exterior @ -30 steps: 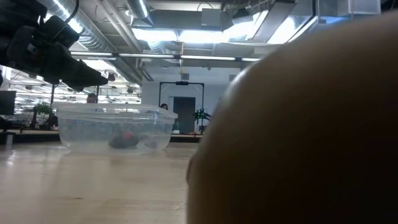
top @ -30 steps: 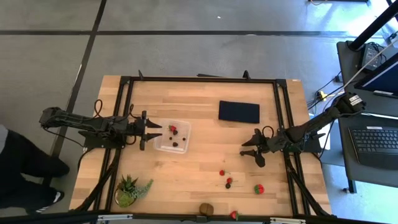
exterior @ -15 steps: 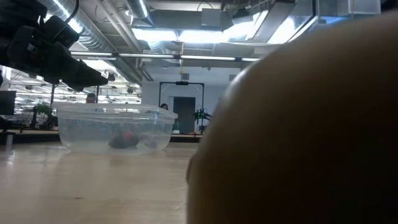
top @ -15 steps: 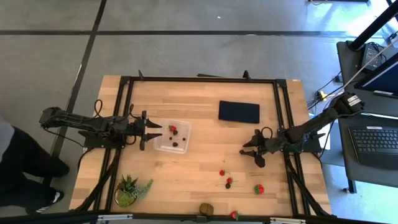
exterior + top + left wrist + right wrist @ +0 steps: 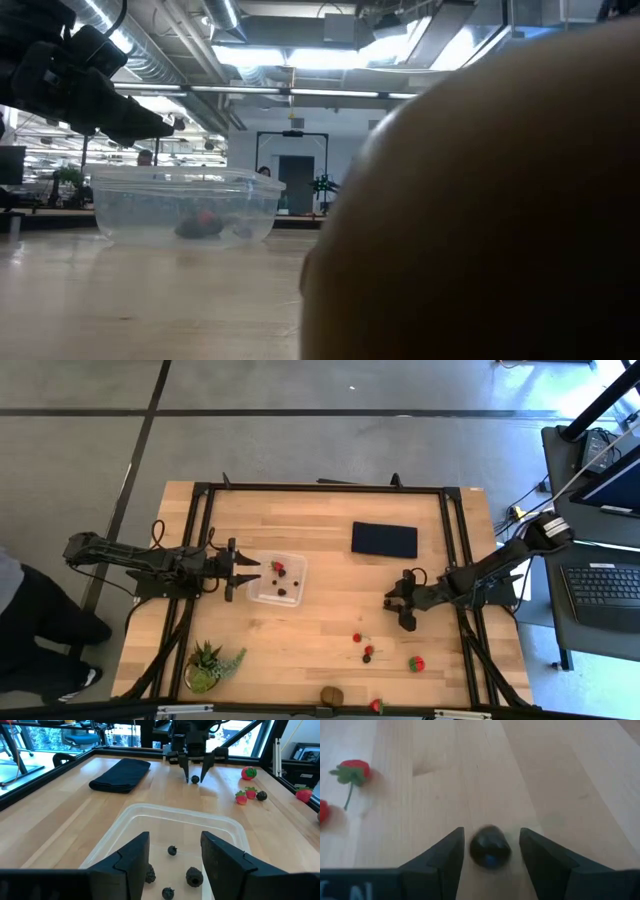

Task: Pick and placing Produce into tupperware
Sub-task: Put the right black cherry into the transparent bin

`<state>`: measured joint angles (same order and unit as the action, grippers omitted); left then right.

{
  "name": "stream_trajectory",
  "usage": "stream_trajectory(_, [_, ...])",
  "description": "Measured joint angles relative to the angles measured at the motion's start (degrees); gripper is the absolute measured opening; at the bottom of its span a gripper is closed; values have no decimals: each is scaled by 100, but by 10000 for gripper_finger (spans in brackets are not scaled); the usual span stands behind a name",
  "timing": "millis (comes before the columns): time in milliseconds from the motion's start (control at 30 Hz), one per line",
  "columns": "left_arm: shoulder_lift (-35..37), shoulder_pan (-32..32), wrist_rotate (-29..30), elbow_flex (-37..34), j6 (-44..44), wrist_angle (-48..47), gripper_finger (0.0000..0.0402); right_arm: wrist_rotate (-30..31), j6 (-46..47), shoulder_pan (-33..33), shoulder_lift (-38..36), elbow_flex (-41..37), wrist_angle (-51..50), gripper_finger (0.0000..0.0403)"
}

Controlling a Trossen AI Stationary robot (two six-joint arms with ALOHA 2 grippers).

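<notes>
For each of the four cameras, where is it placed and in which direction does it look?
High view: above the table, looking straight down; both arms show, left gripper at the tupperware, right gripper mid-table.
Low view: at table-top height, looking level at the tupperware; a brown blur blocks the right side.
Left wrist view: looks past its own fingers into the tupperware, toward the right gripper.
Right wrist view: looks down between its fingers at a dark berry.
Shared: that dark berry shows in both wrist views.

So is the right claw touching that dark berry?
Apart: in the right wrist view the dark berry sits between the right claw fingers with a gap each side.
</notes>
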<state>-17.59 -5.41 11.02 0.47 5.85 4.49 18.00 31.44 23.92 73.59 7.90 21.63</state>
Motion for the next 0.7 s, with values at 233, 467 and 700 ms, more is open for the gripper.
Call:
stream_trajectory(233, [-1,0,0,-2,0,0,163,125,-20,-52,683,337,74,196])
stream_trajectory(467, [1,0,0,0,2,-24,164,100,-42,-52,747,358,46,196])
stream_trajectory(700, [0,0,0,0,4,-158,171,68,7,-52,747,356,-26,196])
